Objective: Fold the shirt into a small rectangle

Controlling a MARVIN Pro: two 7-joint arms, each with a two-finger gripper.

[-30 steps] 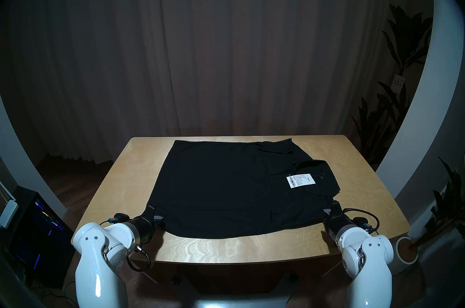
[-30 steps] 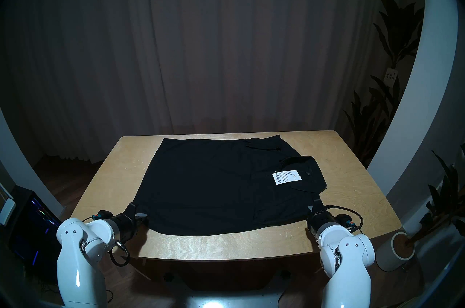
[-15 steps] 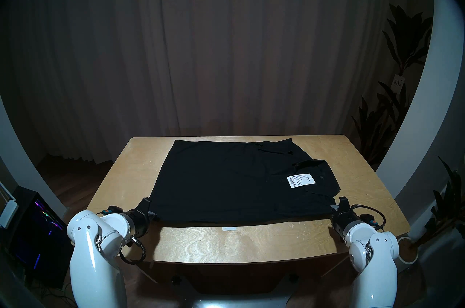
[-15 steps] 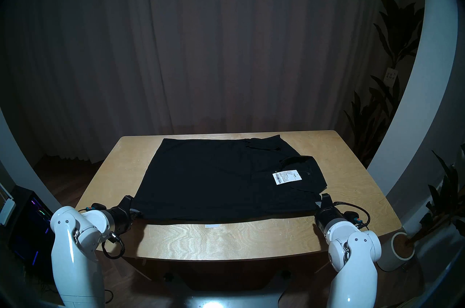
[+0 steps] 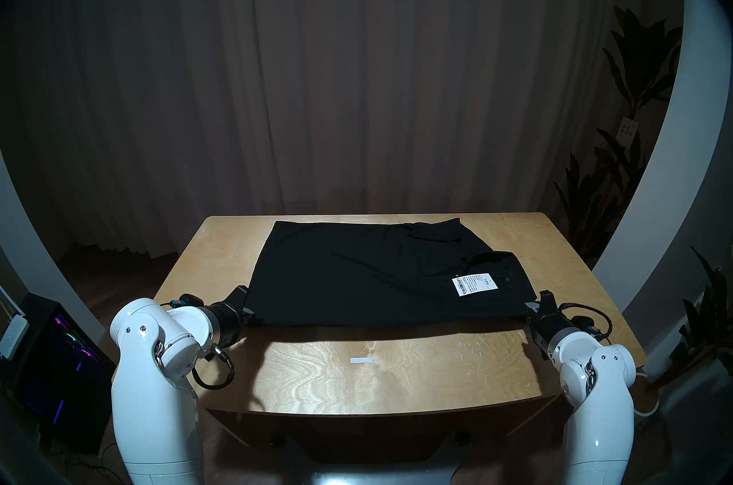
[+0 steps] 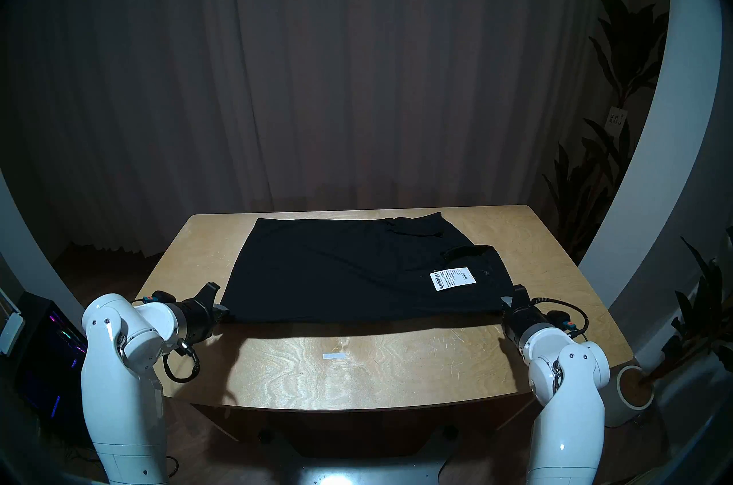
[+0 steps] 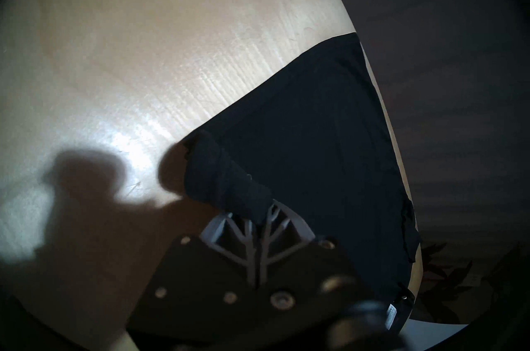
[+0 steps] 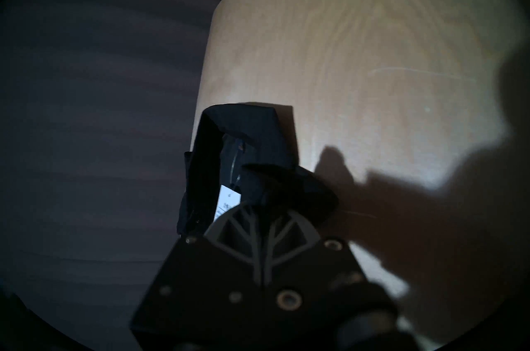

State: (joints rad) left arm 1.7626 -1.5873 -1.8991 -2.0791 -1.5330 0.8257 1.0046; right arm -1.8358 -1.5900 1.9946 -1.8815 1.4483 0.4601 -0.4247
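Note:
The black shirt (image 5: 357, 274) (image 6: 337, 270) lies on the wooden table (image 5: 396, 373), collar and white barcode label (image 5: 474, 285) (image 6: 452, 278) toward the right. Its near edge is lifted off the table and stretched between both grippers. My left gripper (image 5: 250, 313) (image 6: 224, 311) is shut on the near left corner, a bunched roll of cloth (image 7: 226, 184) in the left wrist view. My right gripper (image 5: 529, 307) (image 6: 507, 301) is shut on the near right corner (image 8: 286, 187), beside the collar.
A small white strip (image 5: 361, 360) lies on the bare near half of the table. Potted plants (image 5: 618, 163) stand at the right, a lit computer case (image 5: 59, 361) on the floor at the left. A dark curtain hangs behind the table.
Both grippers have risen and moved away from me, carrying the shirt's near edge over the rest of it. The white strip on the table has come into view.

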